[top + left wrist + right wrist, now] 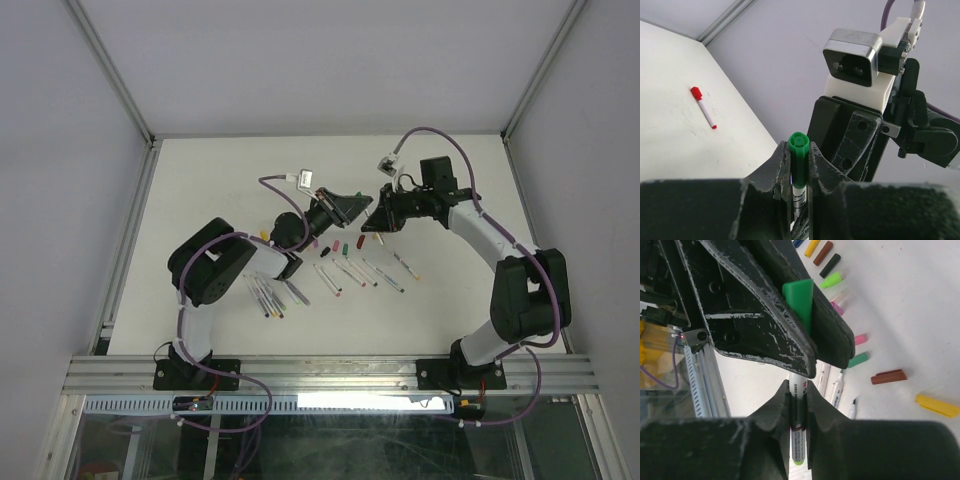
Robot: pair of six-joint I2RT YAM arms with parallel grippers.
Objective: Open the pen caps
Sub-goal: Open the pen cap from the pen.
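Left gripper [799, 154] pinching the green pen cap [799, 170]; right gripper [797, 388], just beside the cap, pinching the pen's white barrel [798, 412].

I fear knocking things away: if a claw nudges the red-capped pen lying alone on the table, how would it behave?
The red-capped pen looks slim and round, so a sideways nudge would probably roll it across the smooth table. It seems small plastic, so likely light and stiff, not floppy. Its thin barrel might slip from a loose pinch.
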